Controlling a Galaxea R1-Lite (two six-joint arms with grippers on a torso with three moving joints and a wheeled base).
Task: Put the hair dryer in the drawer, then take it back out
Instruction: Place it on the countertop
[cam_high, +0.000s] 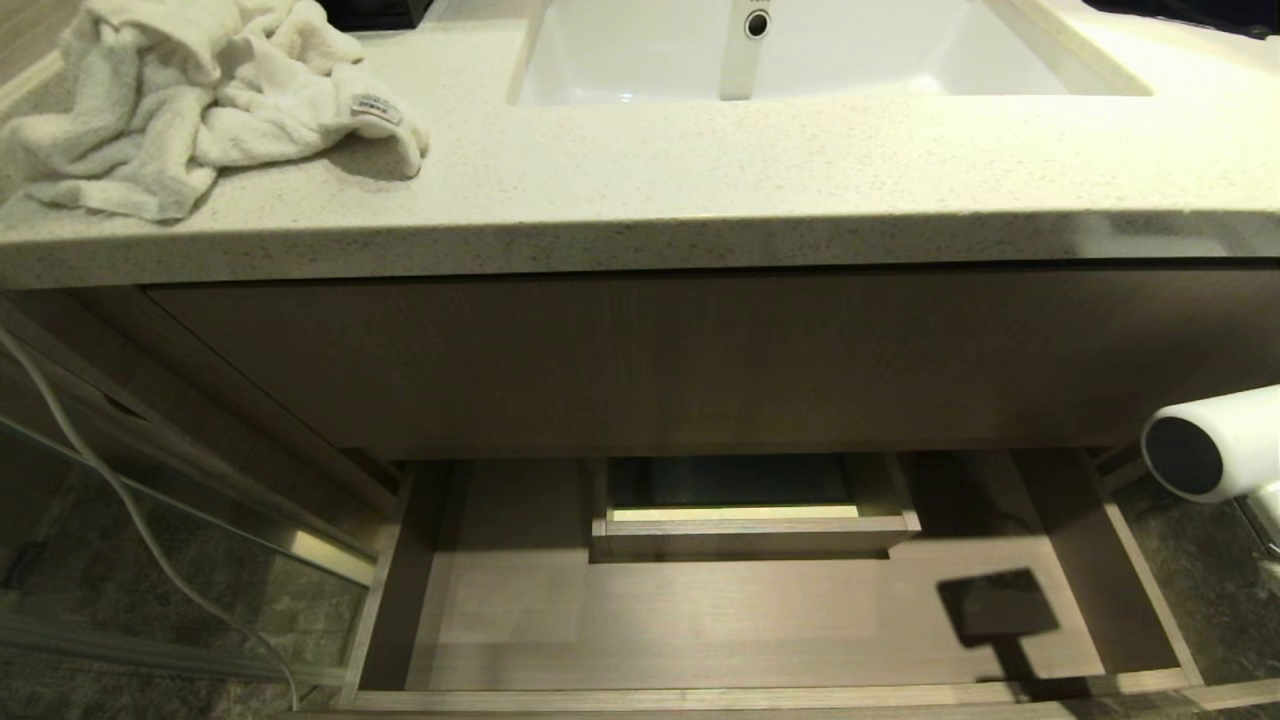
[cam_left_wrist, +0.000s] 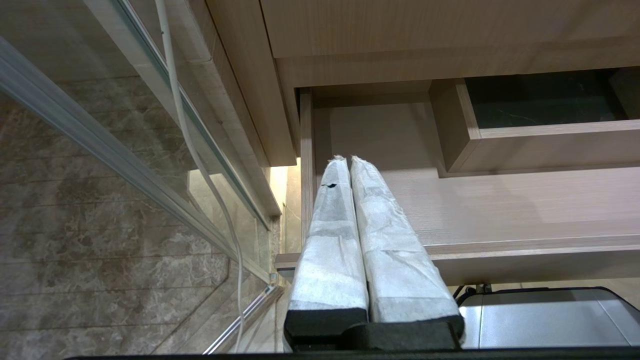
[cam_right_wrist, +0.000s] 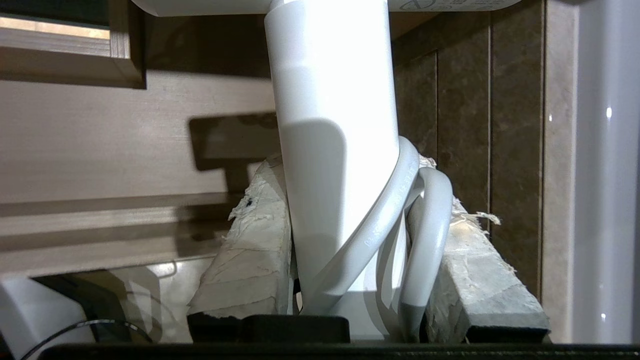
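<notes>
The right tool is clamped on the dryer by its slim handle, with the bundled cord caught between the padded fingers alongside it. In the head view only the dryer's barrel shows, at the far right edge, its dark round end facing left toward the open drawer. It hangs in the air above and just outside the drawer's right wall, clear of the floor of the drawer. The barrel's long axis runs roughly left to right, level, while the handle runs straight out along the fingers that grip it. So the drawer's bare floor lies to the left of and below the dryer, with the boxed cutout at the middle rear. Whether the dryer is going in or coming out cannot be told from this moment alone. The right arm is plainly the one at work. The left tool, fingers pressed together and holding nothing, is parked low by the drawer's front left corner.
</notes>
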